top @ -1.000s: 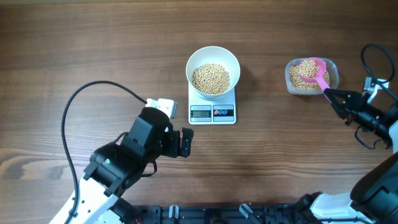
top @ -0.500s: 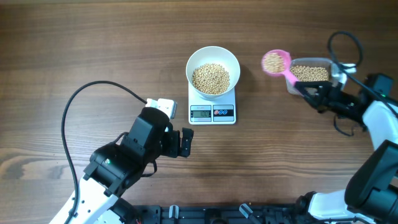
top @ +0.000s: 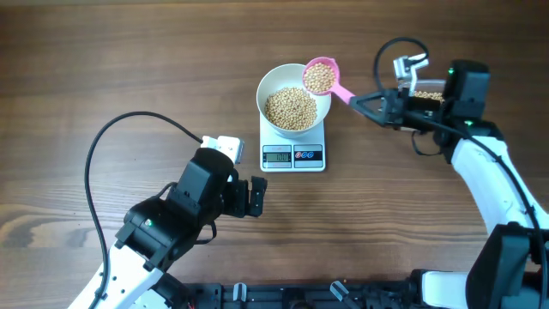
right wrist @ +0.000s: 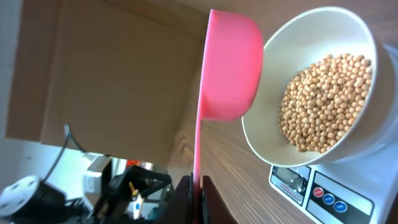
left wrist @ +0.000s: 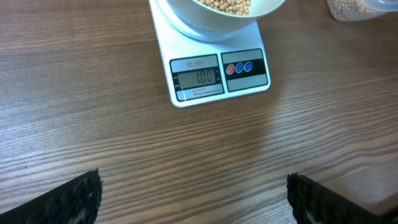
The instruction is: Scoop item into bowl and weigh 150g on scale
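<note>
Bowl (top: pixel 273 81) of beans (top: pixel 290 108) sits on the scale (top: pixel 293 156). We hold the pink scoop (top: pixel 340 89), loaded, above the scale's right rear at the bowl rim. The right end effector (top: pixel 356 100) is clamped on its handle, level to avoid early spill. Left end effector (top: pixel 255 196), fingers apart, waits before the scale, display unobstructed.

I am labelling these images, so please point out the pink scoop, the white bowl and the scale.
pink scoop (right wrist: pixel 230 68), right wrist view, outer side of its cup.
white bowl (top: pixel 274 80), overhead view, bare inner wall.
scale (left wrist: pixel 197 77), left wrist view, its display.
</note>
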You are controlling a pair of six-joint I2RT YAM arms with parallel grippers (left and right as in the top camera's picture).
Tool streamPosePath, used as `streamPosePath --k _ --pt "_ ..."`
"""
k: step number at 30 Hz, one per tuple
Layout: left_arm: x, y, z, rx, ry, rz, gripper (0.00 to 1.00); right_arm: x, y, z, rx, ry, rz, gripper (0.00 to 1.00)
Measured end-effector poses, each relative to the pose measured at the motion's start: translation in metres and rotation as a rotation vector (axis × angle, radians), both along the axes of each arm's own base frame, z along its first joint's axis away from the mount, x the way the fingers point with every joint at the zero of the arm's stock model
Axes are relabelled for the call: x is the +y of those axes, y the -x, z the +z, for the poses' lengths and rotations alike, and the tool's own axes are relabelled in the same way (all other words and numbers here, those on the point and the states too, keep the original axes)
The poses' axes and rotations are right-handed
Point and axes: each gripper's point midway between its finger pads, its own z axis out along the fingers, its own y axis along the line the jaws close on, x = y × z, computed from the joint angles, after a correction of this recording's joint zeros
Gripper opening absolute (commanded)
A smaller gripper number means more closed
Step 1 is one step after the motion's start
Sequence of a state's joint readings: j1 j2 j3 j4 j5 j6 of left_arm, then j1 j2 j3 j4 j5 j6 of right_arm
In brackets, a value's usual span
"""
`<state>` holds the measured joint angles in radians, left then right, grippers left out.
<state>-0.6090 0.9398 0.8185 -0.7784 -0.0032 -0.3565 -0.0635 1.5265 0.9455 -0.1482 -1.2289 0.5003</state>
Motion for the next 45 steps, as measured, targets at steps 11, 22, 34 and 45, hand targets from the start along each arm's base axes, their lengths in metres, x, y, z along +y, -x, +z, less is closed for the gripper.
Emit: streamPosePath --k 11,22,34,45 --pt "0.000 0.000 0.000 0.000 0.000 0.000 1.00 0.040 -0.003 -0.043 -0.054 0.288 -0.030 0.04" --pt "0.000 0.000 0.000 0.000 0.000 0.000 1.00 0.048 0.004 -0.047 -0.341 0.716 0.005 0.04" --pt "0.000 0.000 0.000 0.000 0.000 0.000 1.00 0.045 -0.001 -0.053 -0.587 1.019 0.078 0.04" --pt "0.000 0.000 0.000 0.000 0.000 0.000 1.00 0.043 -0.005 -0.049 -0.762 1.116 0.178 0.04"
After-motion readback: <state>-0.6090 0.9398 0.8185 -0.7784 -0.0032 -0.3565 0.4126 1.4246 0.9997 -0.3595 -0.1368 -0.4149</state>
